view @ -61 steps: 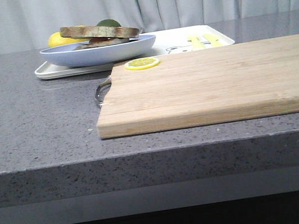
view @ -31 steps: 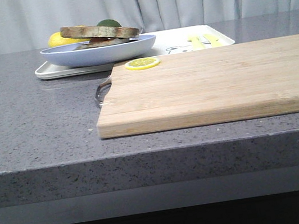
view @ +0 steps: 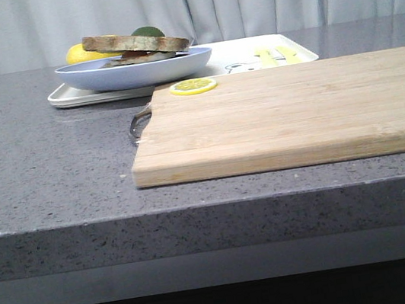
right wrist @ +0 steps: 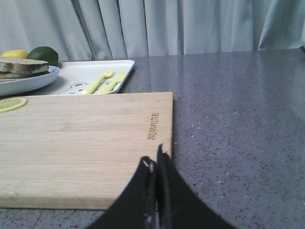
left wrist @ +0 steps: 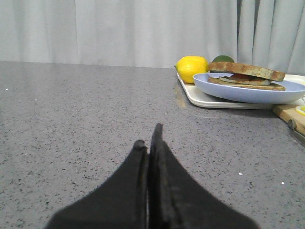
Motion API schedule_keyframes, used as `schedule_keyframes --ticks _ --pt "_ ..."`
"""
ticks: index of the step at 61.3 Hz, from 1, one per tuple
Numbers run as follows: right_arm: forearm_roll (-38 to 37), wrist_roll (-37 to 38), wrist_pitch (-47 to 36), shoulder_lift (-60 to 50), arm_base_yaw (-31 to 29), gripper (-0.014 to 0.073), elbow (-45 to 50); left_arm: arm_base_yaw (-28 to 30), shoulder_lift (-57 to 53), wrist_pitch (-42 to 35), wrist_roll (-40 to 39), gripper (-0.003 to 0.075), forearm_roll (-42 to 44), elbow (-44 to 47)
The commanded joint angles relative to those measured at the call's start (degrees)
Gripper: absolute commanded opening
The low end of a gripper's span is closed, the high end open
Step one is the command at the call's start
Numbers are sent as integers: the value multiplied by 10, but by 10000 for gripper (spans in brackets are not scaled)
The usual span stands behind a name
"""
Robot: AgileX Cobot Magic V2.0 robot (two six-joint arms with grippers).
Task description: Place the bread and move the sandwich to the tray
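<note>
Brown-crusted egg sandwich (view: pixel 137 45) on round light blue plate (view: pixel 134 70), white rectangular tray (view: pixel 249 58), far left; both grippers (left wrist: pixel 148 138) (right wrist: pixel 153 160) pressed together, empty, well apart from it.

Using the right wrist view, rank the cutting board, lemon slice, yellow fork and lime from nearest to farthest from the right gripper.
From the right gripper:
1. Cutting board, directly beneath and ahead of the fingertips.
2. Lemon slice, on the board's far corner.
3. Yellow fork, past the board, lying on the tray.
4. Lime, at the back beside the lemon, behind the plate.
</note>
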Motion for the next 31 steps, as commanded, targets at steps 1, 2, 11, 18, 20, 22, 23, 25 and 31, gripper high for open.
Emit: schedule_keyframes --ticks 1,2,11,18,20,22,23,25,31 --pt "2 -5 -42 -11 -4 -68 -2 0 -12 -47 1 -20 -5 1" --pt "2 -5 -42 -11 -4 -68 -2 0 -12 -47 1 -20 -5 1" --pt "2 -5 -42 -11 -4 -68 -2 0 -12 -47 1 -20 -5 1" --pt "2 -5 -39 -11 -4 -68 -2 0 -12 -47 1 -20 -5 1" --pt "2 -5 -39 -11 -4 -68 -2 0 -12 -47 1 -20 -5 1" --pt "2 -5 -39 -11 -4 -68 -2 0 -12 -47 1 -20 -5 1" --pt "2 -5 -39 -11 -4 -68 -2 0 -12 -47 1 -20 -5 1" --pt "2 -5 -39 -11 -4 -68 -2 0 -12 -47 1 -20 -5 1" --pt "2 -5 -39 -11 -12 -68 -2 0 -12 -47 1 -20 -5 1"
